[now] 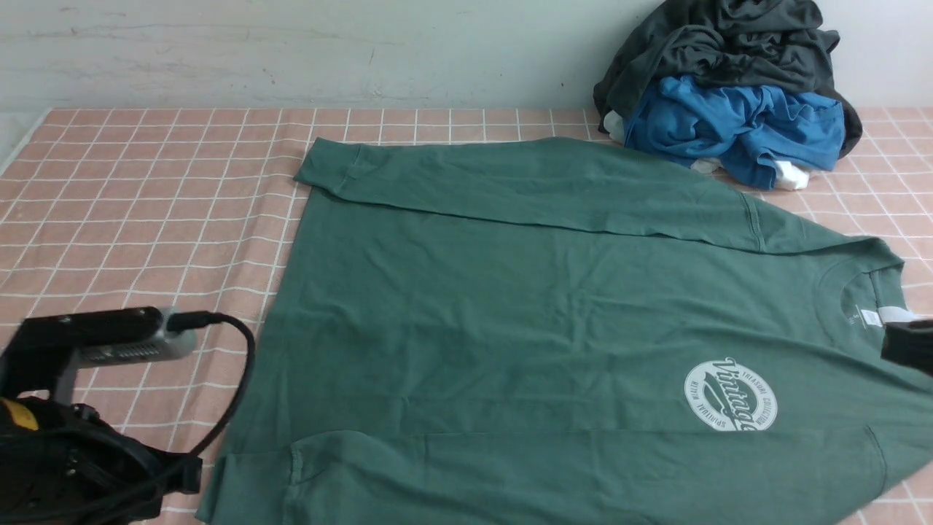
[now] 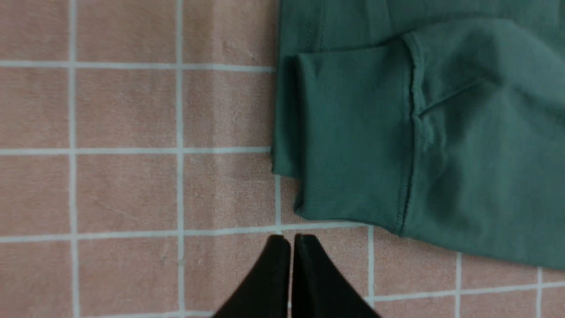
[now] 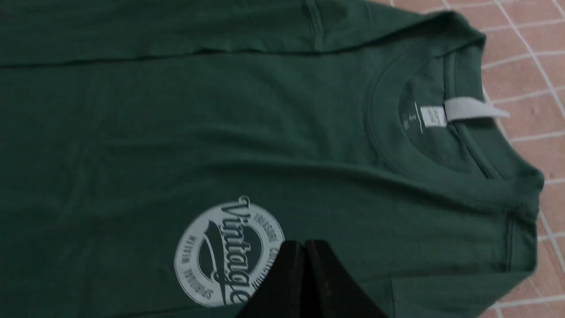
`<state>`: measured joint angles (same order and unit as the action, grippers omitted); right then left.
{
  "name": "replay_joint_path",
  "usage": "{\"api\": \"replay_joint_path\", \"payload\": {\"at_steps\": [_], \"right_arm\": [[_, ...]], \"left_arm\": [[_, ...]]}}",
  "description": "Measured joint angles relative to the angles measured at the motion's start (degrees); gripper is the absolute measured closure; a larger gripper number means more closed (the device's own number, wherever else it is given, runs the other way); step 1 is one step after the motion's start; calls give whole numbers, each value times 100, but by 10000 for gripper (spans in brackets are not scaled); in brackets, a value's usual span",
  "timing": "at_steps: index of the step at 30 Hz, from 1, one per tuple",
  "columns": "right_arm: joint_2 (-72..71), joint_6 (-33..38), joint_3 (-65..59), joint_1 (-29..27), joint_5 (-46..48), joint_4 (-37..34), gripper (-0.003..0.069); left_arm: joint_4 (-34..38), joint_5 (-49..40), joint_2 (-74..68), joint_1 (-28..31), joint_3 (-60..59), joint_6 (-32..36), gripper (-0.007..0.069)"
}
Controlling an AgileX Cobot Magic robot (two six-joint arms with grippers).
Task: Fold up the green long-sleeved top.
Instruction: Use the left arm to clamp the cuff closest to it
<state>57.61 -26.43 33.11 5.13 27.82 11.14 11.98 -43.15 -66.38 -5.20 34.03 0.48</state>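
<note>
While the large dull forest-green cotton long-sleeved top is lying flat and chest-up on the pink, white-checked cloth counter, both of its sleeves are lying folded in over its body, one along the top's far edge and one along its near edge. The top's ribbed crew neck is pointing to the robot's right and its hem to the left. A white neck tag is sticking out across the collar, and a white round "Vintage" logo is showing on the chest just below the neck.

The left fingers are pressing together with nothing between them. They are hanging over bare counter just off the ribbed cuff of the top's near sleeve, clear of the fabric. The black left arm and its looping black cable are sitting beside the top's hem.

The right fingers are likewise closing on each other and gripping nothing. They are hovering over the top's chest at the edge of the logo; they are not touching the cloth.

Just beyond the shoulder end of the top's far sleeve, a crumpled dark grey garment is lying heaped on a bright blue garment
</note>
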Motion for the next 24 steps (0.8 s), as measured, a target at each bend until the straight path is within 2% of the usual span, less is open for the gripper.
{"api": "replay_joint_path", "payload": {"at_steps": [4,8,9,10,12,18,24], "right_arm": [[377,853,125,0,740,-233,671],[763,2157,516,0,1654,-1322,671],[780,2228,561,0,1709,-1389,671],[895,2790,690,0,1793,-1905,671],[1007,3444,803,0,1623,-2490,671],[1321,4783,879,4,960,-3488,671],[1544,5130,886,4,929,-3869,671]], "left_arm": [[379,398,-607,0,32,408,561],[847,638,-1003,0,39,800,435],[870,647,-1021,0,39,829,435],[1082,717,-1171,0,40,1109,377],[1289,723,-1385,0,93,1381,337],[1150,568,-1762,-4,555,1372,335],[705,514,-1907,-4,844,936,342]]}}
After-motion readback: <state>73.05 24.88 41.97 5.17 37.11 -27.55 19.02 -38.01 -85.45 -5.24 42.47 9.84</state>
